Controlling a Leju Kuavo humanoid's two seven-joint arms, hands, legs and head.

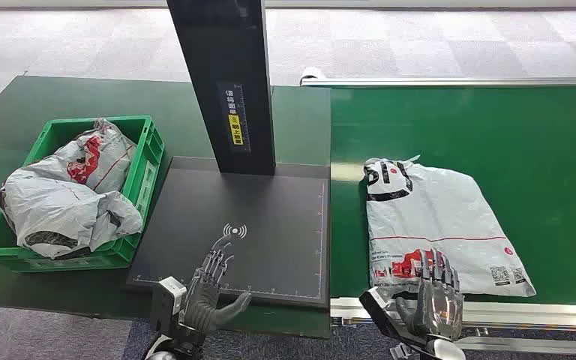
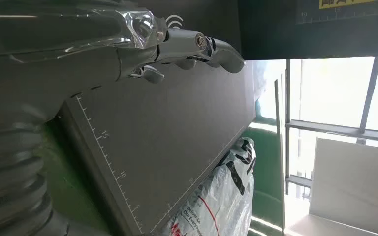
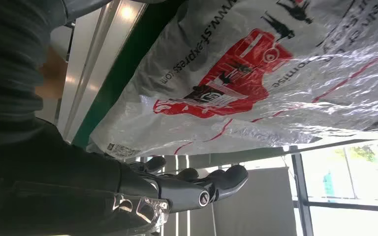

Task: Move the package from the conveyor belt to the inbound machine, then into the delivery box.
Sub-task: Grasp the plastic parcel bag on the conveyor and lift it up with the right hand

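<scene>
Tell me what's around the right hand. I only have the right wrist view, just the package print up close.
Observer: The package lies flat on the green conveyor belt; the right hand is open at its near edge.
Operator: Report the left hand.
Observer: The left hand is open over the black inbound machine plate's near edge.
Operator: Describe the delivery box.
Observer: The green delivery box sits left of the machine, already holding grey bags.
</scene>
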